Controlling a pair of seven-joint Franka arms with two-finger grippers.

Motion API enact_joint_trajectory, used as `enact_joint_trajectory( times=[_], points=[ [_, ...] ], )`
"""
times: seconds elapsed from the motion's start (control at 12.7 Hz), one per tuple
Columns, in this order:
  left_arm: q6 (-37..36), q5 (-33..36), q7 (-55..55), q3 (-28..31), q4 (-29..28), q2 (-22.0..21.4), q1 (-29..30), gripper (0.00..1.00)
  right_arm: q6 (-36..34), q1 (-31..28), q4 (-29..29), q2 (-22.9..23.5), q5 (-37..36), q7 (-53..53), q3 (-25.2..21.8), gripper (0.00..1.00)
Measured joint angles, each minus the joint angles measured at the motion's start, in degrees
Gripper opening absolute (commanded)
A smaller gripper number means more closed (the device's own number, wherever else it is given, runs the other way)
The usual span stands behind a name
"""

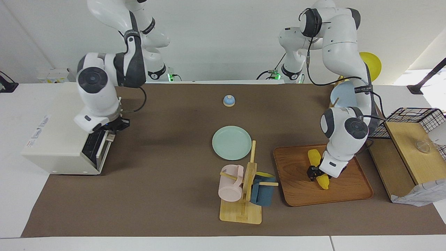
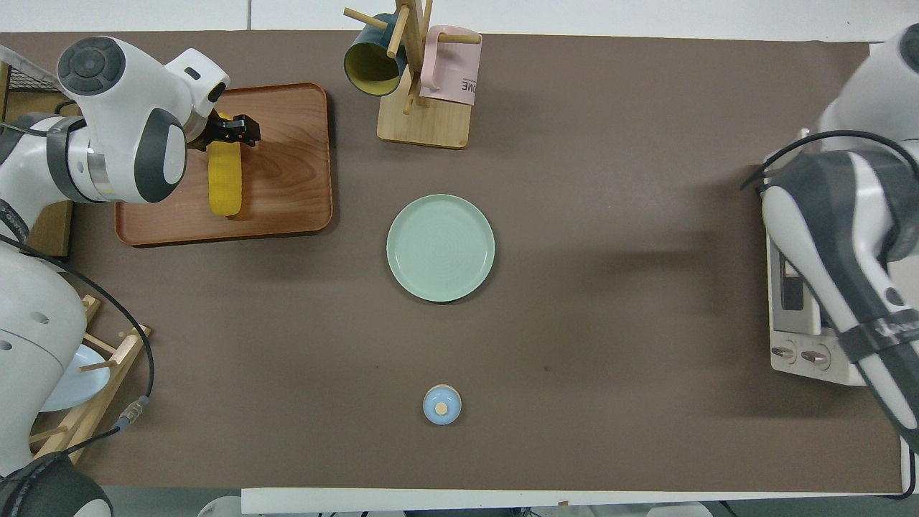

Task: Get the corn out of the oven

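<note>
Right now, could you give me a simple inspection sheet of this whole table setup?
Surface: brown mat over a white table.
Job's things: corn lying on the wooden tray; oven at the right arm's end.
Clutter: pale green plate, mug rack with pink mug and dark blue mug, small blue bell.
Grippers: left gripper down at the corn; right gripper at the oven's front.
Cables: black cables along both arms.
Surroundings: wire basket, dish rack with a blue plate.
</note>
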Motion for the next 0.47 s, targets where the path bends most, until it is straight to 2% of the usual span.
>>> enact_joint_trajectory(
  times=[0.08,0.31,0.47],
  points=[
    [-2.1,0.0,0.0,0.2,0.7,-1.3,0.2,1.00,-0.1,-1.3,0.1,-0.6,2.2,-0.5,-0.3,0.99],
    [-16.9,0.0,0.2,0.8,2.5,-11.0,3.1,1.00,-3.7,-2.9,3.0,-3.6,14.1,-0.6,-0.5,1.00],
    [-28.5,0.0,1.4,0.9,2.6,-19.4,5.4,1.00,-10.9,-2.6,8.8,-6.1,16.2,-0.2,-0.1,1.00]
  ],
)
